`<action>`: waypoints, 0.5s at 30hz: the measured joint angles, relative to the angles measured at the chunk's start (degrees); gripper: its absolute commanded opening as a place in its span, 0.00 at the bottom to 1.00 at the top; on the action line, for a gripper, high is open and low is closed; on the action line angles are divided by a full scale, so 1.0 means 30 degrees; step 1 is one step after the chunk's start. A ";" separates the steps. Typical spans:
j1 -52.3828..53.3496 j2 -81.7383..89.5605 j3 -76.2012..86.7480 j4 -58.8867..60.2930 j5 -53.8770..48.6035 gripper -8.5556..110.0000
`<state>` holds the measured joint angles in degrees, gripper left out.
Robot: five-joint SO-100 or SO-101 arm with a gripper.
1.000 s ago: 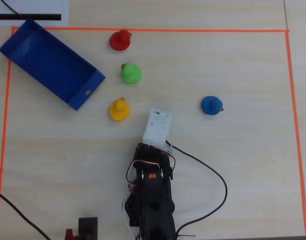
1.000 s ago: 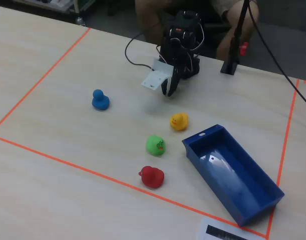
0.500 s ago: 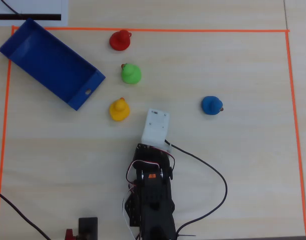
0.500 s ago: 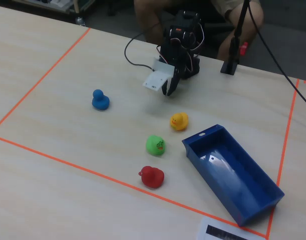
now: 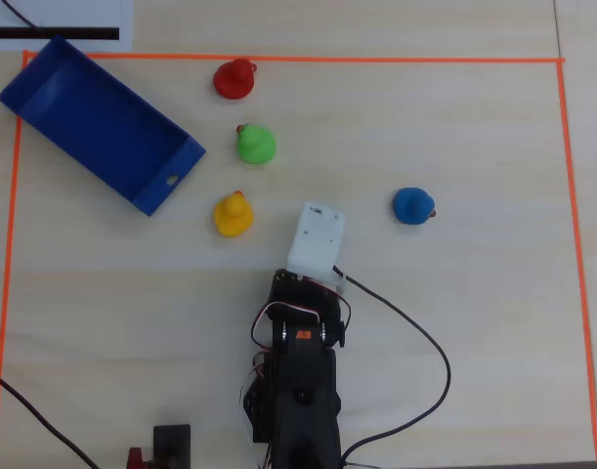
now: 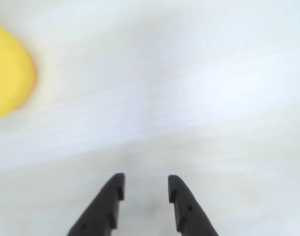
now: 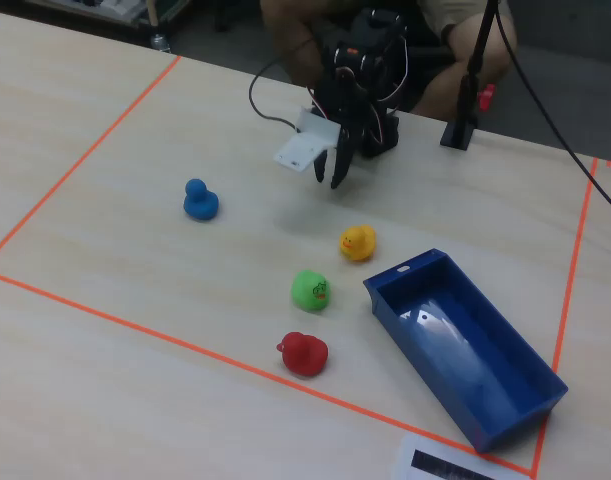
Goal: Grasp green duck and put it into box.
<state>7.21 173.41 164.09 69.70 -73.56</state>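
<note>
The green duck [image 5: 256, 144] stands on the table between a red duck and a yellow duck; it also shows in the fixed view [image 7: 310, 290]. The dark blue box [image 5: 98, 122] lies empty at the upper left of the overhead view and at the lower right of the fixed view [image 7: 465, 350]. My gripper [image 7: 328, 180] hangs above the table, short of the ducks, with its fingers pointing down. In the wrist view the gripper [image 6: 146, 179] is open and empty over bare table. The green duck is out of the wrist view.
A yellow duck [image 5: 233, 214] sits closest to the gripper and shows at the left edge of the wrist view [image 6: 10, 71]. A red duck [image 5: 234, 78] and a blue duck [image 5: 413, 206] also stand inside the orange tape border [image 5: 278, 59]. A black cable [image 5: 415, 342] trails from the arm.
</note>
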 measured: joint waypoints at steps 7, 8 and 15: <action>0.0967 -0.7822 -0.8584 0.0762 -0.0645 0.27; 0.0703 -0.8818 -0.9756 0.0762 -0.0410 0.27; -0.1465 -1.5586 -1.6553 0.0381 0.1787 0.26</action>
<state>2.81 126.65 114.43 70.84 -68.20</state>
